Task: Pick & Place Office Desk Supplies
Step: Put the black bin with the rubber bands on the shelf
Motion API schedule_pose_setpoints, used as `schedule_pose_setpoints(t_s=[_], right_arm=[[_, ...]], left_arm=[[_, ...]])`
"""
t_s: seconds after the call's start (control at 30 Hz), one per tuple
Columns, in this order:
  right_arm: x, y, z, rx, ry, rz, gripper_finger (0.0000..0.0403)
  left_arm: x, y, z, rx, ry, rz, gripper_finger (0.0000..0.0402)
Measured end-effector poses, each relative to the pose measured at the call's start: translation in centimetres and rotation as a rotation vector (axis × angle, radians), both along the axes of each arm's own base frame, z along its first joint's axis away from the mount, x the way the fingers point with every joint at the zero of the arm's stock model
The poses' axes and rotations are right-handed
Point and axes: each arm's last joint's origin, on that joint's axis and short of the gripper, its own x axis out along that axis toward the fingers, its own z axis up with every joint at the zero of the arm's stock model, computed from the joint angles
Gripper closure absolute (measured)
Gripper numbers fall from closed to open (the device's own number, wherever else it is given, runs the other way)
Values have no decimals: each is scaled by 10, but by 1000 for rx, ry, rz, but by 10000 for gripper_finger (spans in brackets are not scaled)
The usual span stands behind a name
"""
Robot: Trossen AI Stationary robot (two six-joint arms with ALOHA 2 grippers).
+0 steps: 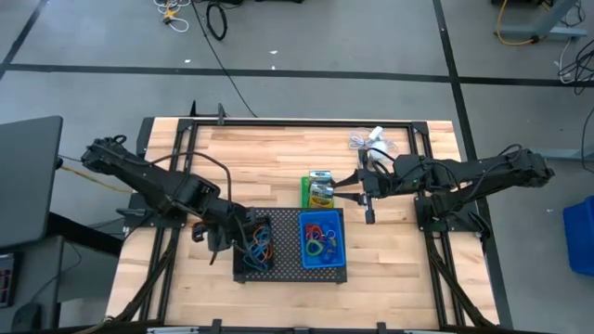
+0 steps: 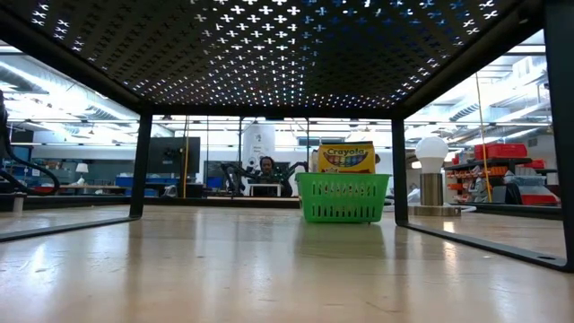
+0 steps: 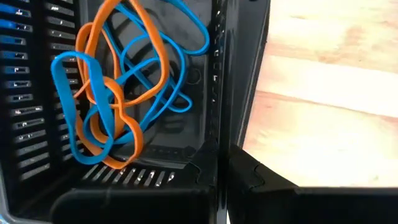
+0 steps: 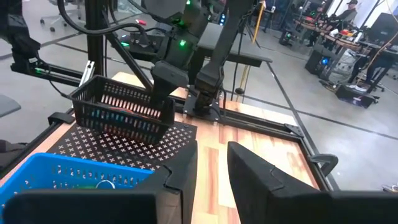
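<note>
Gripping the black bin's [image 1: 252, 243] wall, your left pincer [image 1: 225, 239] is clenched over the mesh tray [image 1: 278, 271]. Your right pincer [image 1: 368, 208] hovers beside the crayon box [image 1: 320, 188], jaws slightly apart, holding nothing.

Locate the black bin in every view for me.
High view: black bin, lower centre, left of the blue bin.
Low view: not visible.
Left wrist view: the bin fills the frame, rubber bands inside.
Right wrist view: left of centre.
Shared landmark: the mesh tray beneath it.
</note>
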Motion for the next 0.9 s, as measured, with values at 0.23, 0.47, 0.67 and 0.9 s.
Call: schedule_pose_setpoints(t_s=[0.23,0.47,0.67,0.9], right_arm=[[0,0,0,-4,0,0,307],[0,0,0,-3,-4,1,307],[0,0,0,-3,-4,1,307],[0,0,0,-3,-4,1,307]], left_arm=[[7,3,-5,55,-12,-45,393],[12,8,-10,104,4,-23,393],[12,9,-10,115,5,12,390],[13,10,-10,141,-11,48,364]])
